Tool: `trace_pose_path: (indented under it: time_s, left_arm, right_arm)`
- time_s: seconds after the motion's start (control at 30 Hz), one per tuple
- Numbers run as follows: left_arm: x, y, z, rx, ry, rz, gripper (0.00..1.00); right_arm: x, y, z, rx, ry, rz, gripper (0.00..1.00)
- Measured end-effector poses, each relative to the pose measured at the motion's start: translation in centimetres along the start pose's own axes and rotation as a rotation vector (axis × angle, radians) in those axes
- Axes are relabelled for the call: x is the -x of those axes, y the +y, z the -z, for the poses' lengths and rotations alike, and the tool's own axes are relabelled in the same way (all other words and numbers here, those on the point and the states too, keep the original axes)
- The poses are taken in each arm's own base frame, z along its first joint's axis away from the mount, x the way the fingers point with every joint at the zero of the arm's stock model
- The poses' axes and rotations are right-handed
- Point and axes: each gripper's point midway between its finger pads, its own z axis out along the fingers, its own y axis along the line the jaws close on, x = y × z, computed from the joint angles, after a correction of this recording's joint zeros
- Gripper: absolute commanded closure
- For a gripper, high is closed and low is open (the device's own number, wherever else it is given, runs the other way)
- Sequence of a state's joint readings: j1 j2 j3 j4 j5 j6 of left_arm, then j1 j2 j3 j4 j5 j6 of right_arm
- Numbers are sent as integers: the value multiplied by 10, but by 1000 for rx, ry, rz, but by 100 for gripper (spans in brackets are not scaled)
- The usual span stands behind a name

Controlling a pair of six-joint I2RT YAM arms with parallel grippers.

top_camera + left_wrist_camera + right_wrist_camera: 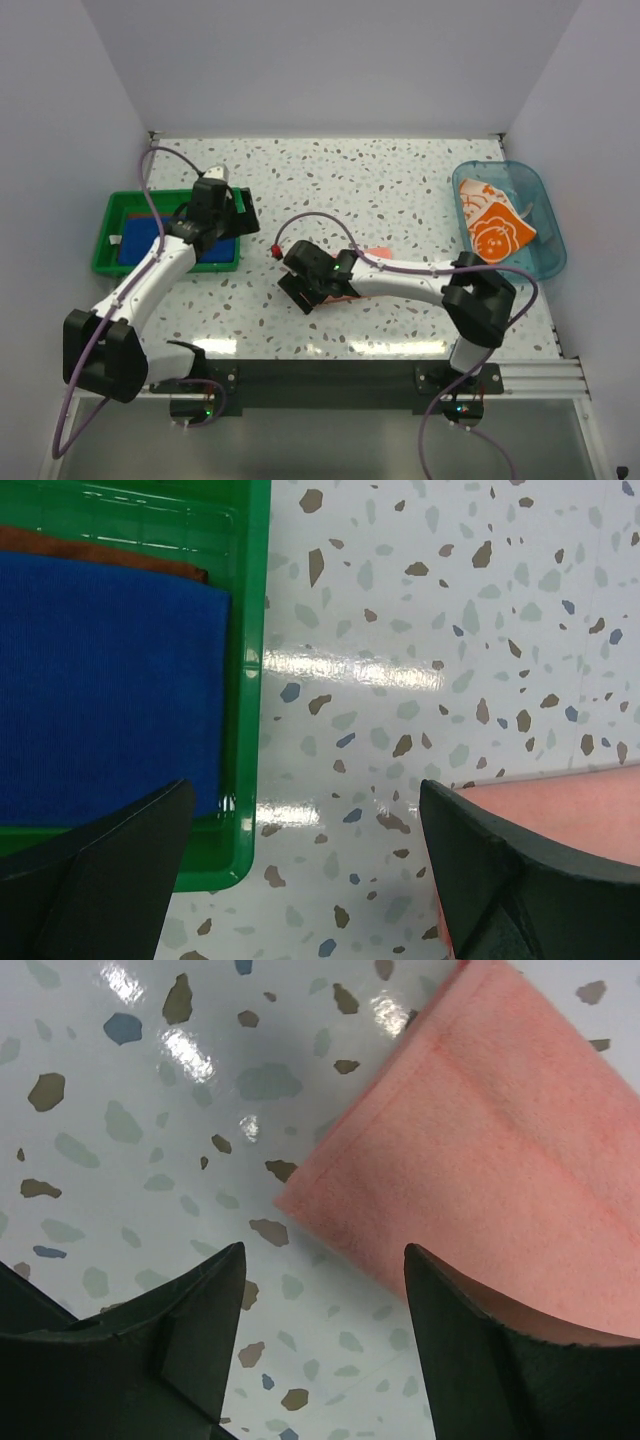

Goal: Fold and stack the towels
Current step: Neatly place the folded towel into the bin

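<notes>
A folded royal blue towel (100, 680) lies in the green tray (255, 630) on top of a rust-brown towel (100, 555), of which only an edge shows. My left gripper (305, 790) is open and empty over the tray's right rim (228, 205). A folded pink towel (500, 1150) lies on the table's middle, mostly hidden under my right arm in the top view (378, 252). My right gripper (325, 1250) is open and empty, low over the pink towel's corner (303, 290). An orange towel with white flowers (497, 226) lies crumpled in the clear blue tub (545, 255).
The green tray (105, 240) stands at the table's left, the tub at the far right edge. White walls close in the speckled table (380, 180) on three sides. Purple cables loop over both arms.
</notes>
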State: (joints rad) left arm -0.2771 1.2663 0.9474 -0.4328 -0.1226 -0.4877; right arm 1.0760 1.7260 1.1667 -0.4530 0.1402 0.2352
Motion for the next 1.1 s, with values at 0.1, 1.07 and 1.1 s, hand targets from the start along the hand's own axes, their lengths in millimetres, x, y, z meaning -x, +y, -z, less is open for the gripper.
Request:
trace_pose_path:
  time_s: [0.1,1.07,1.1]
  left_arm:
    - [-5,6,4,7,11,0,0]
    - [-34,3,-1,-34,148,3,0]
    - [-36,1,-1,-44,159,11,0]
  right_arm:
    - [-1,8,-10,-10,27,52,40]
    - [2,9,-49,-108,40,151,100]
    - [1,7,-48,-95,33,135,100]
